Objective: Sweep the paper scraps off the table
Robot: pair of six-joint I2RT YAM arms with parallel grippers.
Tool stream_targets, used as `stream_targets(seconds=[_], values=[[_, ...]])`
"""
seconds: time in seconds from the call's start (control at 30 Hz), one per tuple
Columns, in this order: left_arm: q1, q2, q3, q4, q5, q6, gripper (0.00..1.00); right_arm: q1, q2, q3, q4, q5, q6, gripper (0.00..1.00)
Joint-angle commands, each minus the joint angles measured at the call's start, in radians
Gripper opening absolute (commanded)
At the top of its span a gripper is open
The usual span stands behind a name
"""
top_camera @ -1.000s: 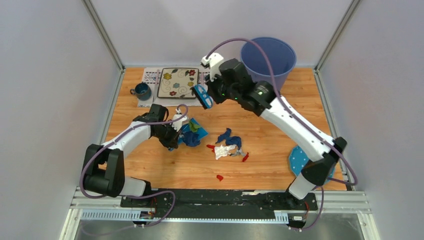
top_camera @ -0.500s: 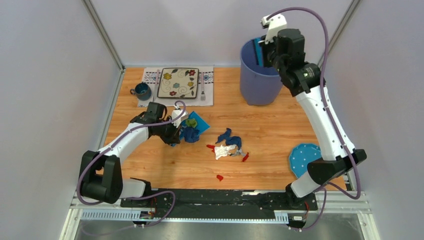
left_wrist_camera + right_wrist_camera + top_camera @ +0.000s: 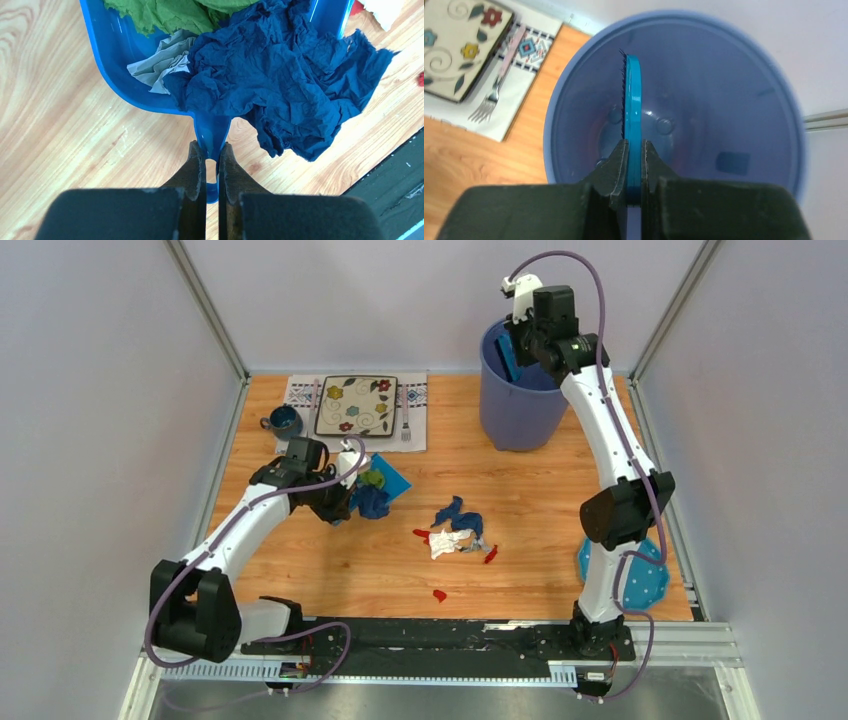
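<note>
Two arms over the table (image 3: 300, 570), one at the bin (image 3: 744, 100), each gripping a tool.
The left gripper (image 3: 212, 152) pinches the dustpan (image 3: 115, 60) handle, pan stretching ahead of its fingers. The right gripper (image 3: 634, 150) clamps a brush (image 3: 632, 95) edge-on, pointing ahead into the bin. The paper scraps (image 3: 290, 85) fill the pan, the dark blue one lying crosswise, overhanging rightward; others lie loose, mostly bunched together.

Crumpled matt paper scraps (image 3: 280, 85), glossy plastic dustpan (image 3: 115, 55), wood-grain table (image 3: 60, 125)
</note>
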Motion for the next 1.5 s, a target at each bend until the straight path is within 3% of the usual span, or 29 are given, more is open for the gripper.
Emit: stream_targets(seconds=[0.0, 0.17, 0.57, 0.63, 0.87, 0.93, 1.17, 1.3, 1.47], values=[[0.002, -0.056, 0.062, -0.060, -0.006, -0.006, 0.00, 0.002, 0.001, 0.001, -0.054, -0.112, -0.020, 0.00], [0.000, -0.070, 0.093, -0.086, -0.018, -0.006, 0.00, 0.005, 0.046, 0.001, -0.115, -0.249, -0.017, 0.00], [0.000, -0.044, 0.281, -0.219, -0.041, -0.017, 0.00, 0.042, 0.055, -0.016, -0.175, -0.307, -0.083, 0.00], [0.000, -0.037, 0.301, -0.229, -0.046, -0.017, 0.00, 0.045, 0.049, -0.031, -0.172, -0.296, -0.086, 0.00], [0.000, -0.038, 0.329, -0.244, -0.043, -0.012, 0.00, 0.027, 0.069, -0.049, -0.129, 0.110, -0.103, 0.00], [0.002, -0.040, 0.329, -0.249, -0.045, -0.004, 0.00, 0.020, 0.090, -0.036, -0.131, 0.147, -0.112, 0.00], [0.002, -0.041, 0.328, -0.253, -0.064, 0.010, 0.00, 0.019, 0.145, -0.032, -0.174, 0.020, -0.160, 0.00], [0.000, -0.040, 0.332, -0.259, -0.066, 0.011, 0.00, 0.019, 0.185, -0.043, -0.143, 0.023, -0.177, 0.00], [0.000, -0.038, 0.334, -0.265, -0.064, 0.010, 0.00, 0.023, 0.299, 0.081, -0.144, -0.032, -0.137, 0.00]])
